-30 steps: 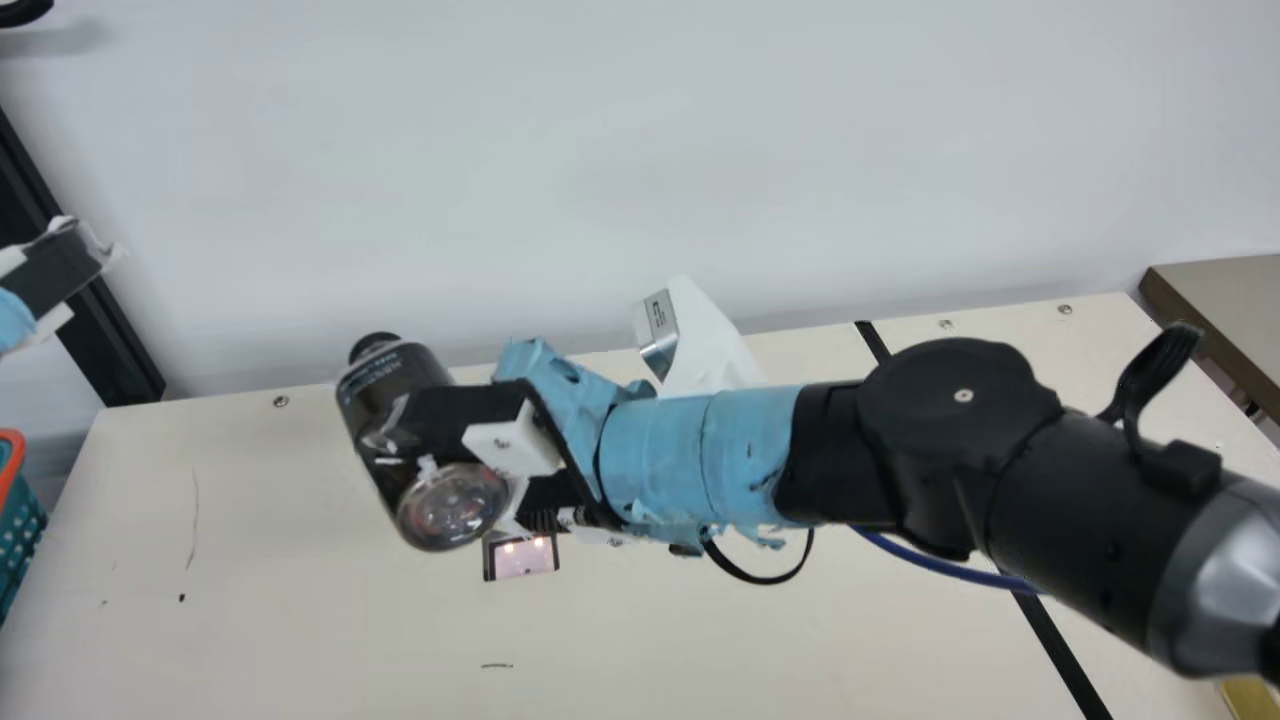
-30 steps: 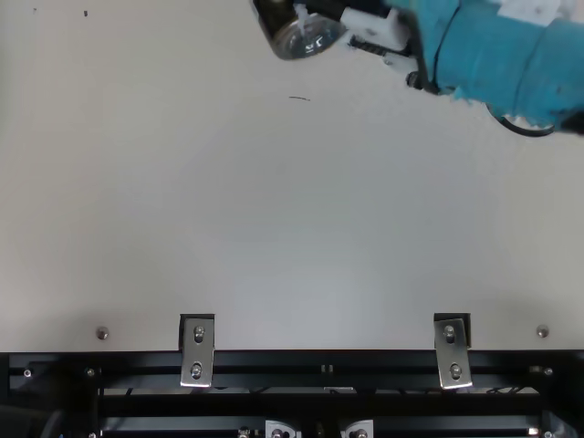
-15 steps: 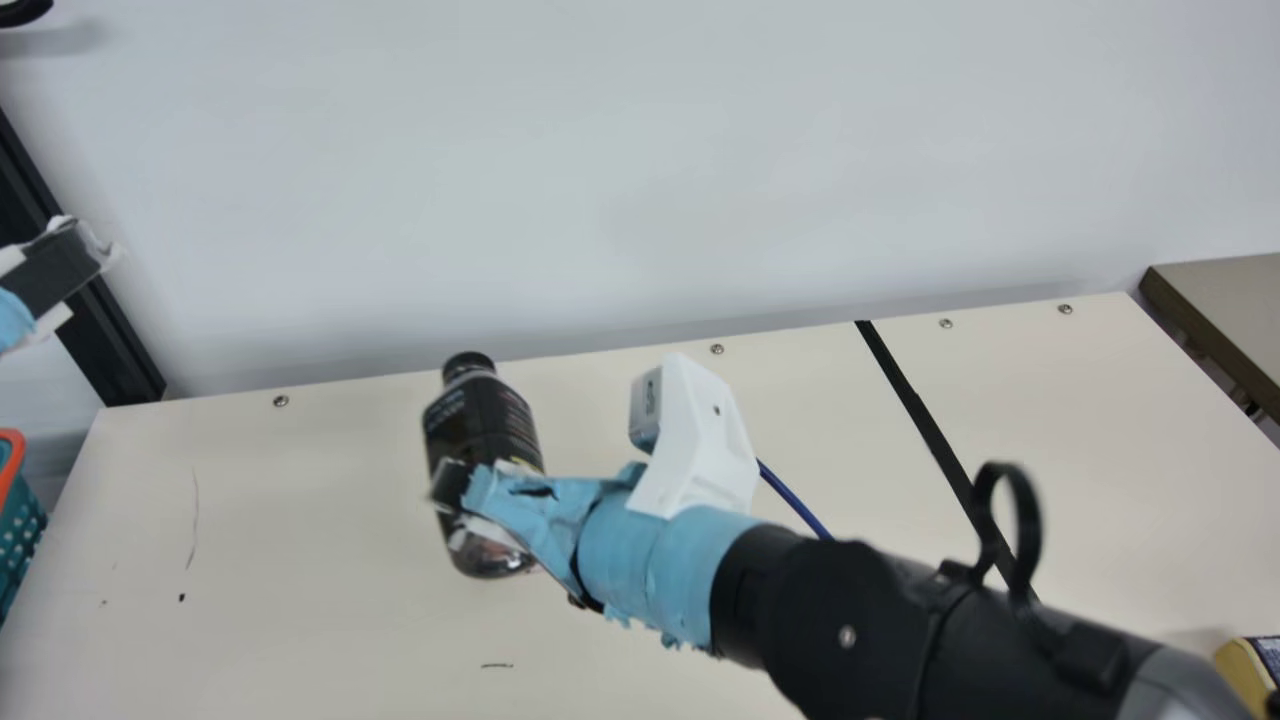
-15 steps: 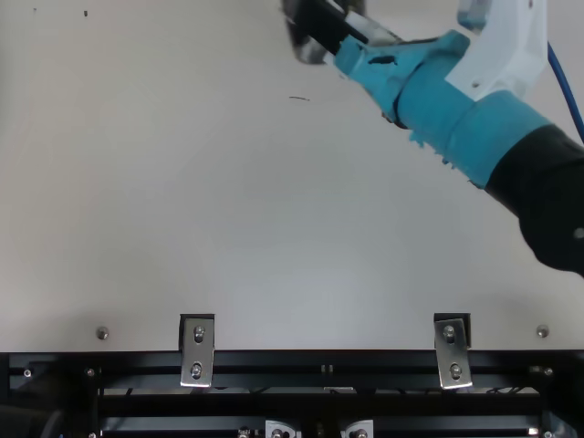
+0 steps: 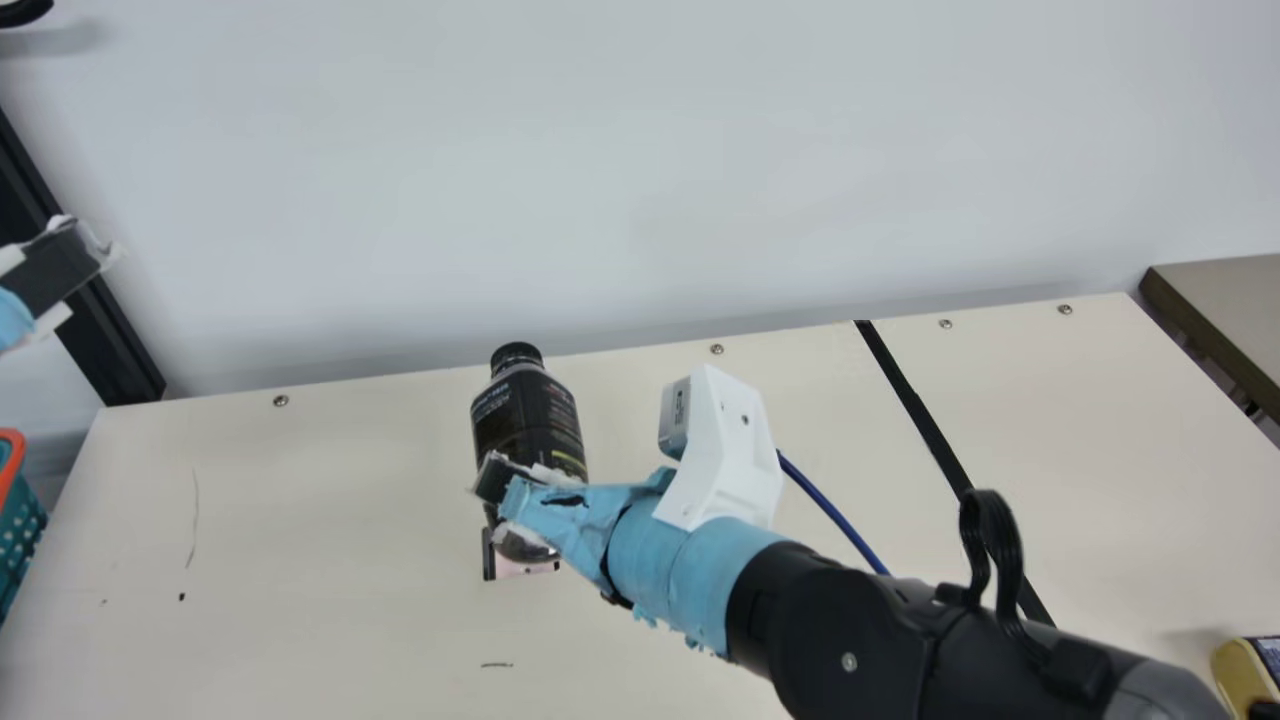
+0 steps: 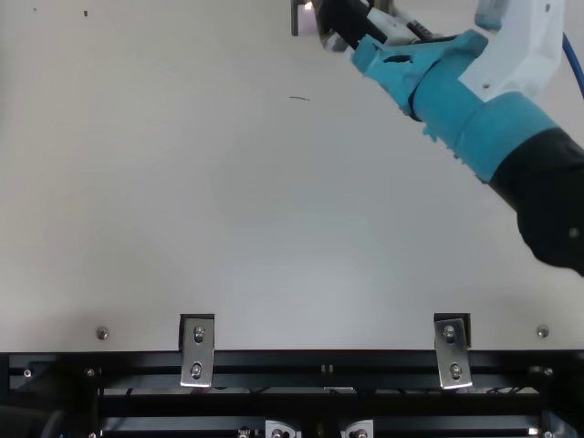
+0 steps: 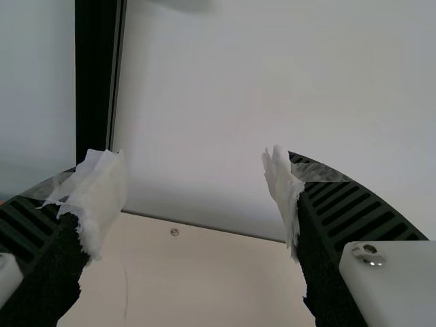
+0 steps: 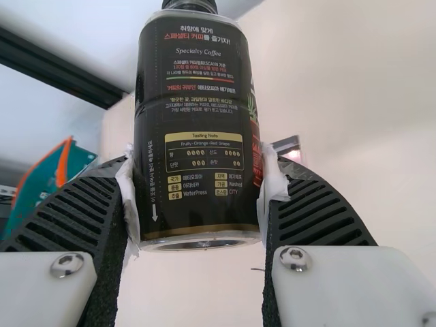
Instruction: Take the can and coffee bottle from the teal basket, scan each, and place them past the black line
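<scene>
"Black all over its label, the coffee bottle (image 5: 530, 420) is cap end up with a slight lean. What's got hold of it?"

"The right gripper (image 5: 515, 495), its fingers clenched on the bottle's lower part. In the main view, a small panel (image 5: 507, 568) with a pinkish face is partly hidden behind the bottle's base."

"And to the bottle's left?"

"The teal basket (image 5: 20, 530), well apart from it, plus the left gripper (image 5: 62, 265), higher than the basket in that view, fingers released and spread wide."

"Right of the bottle?"

"The black line (image 5: 920, 410) across the counter (image 5: 300, 480), then, farther right, a yellow item (image 5: 1238, 670) with a dark label."
</scene>
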Motion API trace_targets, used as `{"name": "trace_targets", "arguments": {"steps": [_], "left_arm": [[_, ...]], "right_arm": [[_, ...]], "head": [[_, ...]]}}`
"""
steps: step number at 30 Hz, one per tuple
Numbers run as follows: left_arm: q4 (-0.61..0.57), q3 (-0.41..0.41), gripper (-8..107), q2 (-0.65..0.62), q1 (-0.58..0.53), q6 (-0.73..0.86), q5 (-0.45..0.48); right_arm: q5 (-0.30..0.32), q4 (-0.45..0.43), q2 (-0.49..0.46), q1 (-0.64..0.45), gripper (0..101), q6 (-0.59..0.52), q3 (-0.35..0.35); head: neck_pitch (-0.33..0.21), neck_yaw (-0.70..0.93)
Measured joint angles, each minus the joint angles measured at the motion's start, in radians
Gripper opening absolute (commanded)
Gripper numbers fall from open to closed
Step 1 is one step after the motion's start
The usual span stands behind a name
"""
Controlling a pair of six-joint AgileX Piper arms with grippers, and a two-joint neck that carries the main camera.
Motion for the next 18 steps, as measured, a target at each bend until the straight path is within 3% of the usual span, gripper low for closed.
{"name": "trace_targets", "arguments": {"steps": [9, 14, 18], "left_arm": [[0.0, 0.0, 90, 0.0, 0.0, 0.0, 0.0], [0.0, 0.0, 90, 0.0, 0.0, 0.0, 0.0], [0.0, 0.0, 90, 0.0, 0.0, 0.0, 0.0]], "right_arm": [[0.07, -0.094, 0.103, -0.08, 0, -0.123, -0.042], [0.045, -0.16, 0.136, -0.08, 0, -0.156, -0.058], [-0.002, -0.154, 0.119, -0.063, 0, -0.157, -0.059]], "head": [[0.0, 0.0], [-0.005, 0.0], [-0.005, 0.0]]}}
